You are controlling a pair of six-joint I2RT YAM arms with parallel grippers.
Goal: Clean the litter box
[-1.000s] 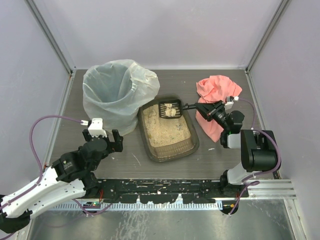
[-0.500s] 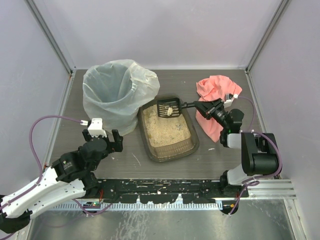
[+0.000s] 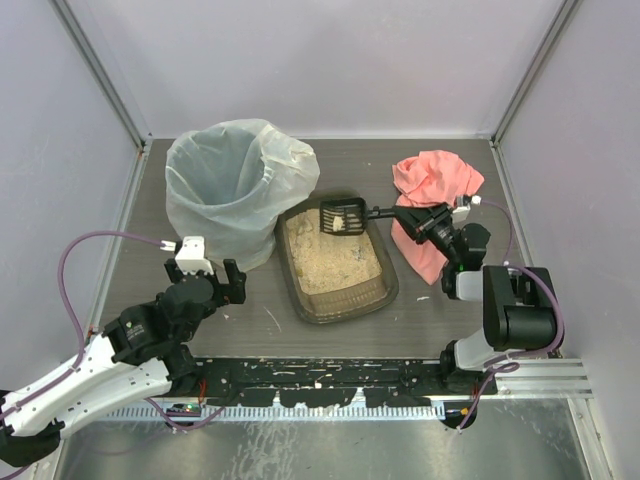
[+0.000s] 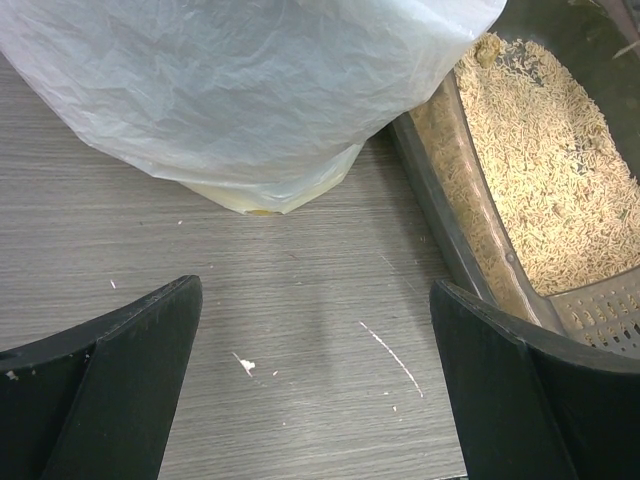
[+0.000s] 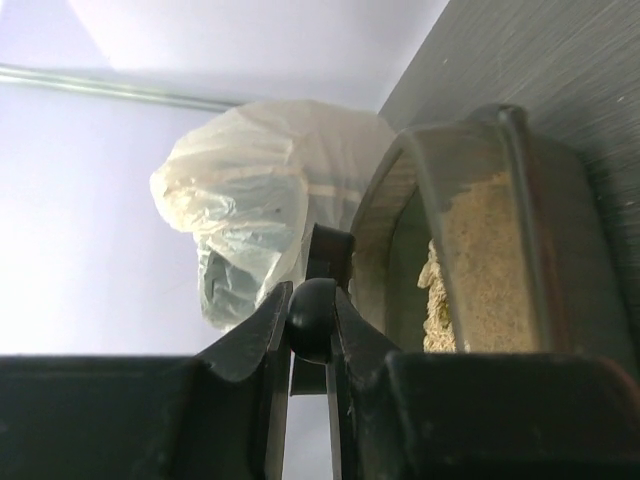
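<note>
The litter box (image 3: 380, 292) is a shallow dark tray of tan litter at mid table; it also shows in the left wrist view (image 4: 470, 255) and in the right wrist view (image 5: 560, 230). My right gripper (image 3: 412, 217) is shut on the handle of the black slotted scoop (image 3: 342, 219), which hangs over the box's far end with pale clumps in it. The handle's round end (image 5: 311, 318) sits pinched between the fingers. My left gripper (image 3: 213, 281) is open and empty, well above the table left of the box, below the bag-lined bin (image 3: 232, 190).
A pink cloth (image 3: 432, 195) lies at the back right, behind my right gripper. The bin's white bag (image 4: 250, 90) bulges close to the box's left wall. White scratches and specks mark the table (image 4: 300, 330) between my left fingers.
The scoop has stayed over the box's far end, with less litter in it than a second ago. The left arm has not moved.
</note>
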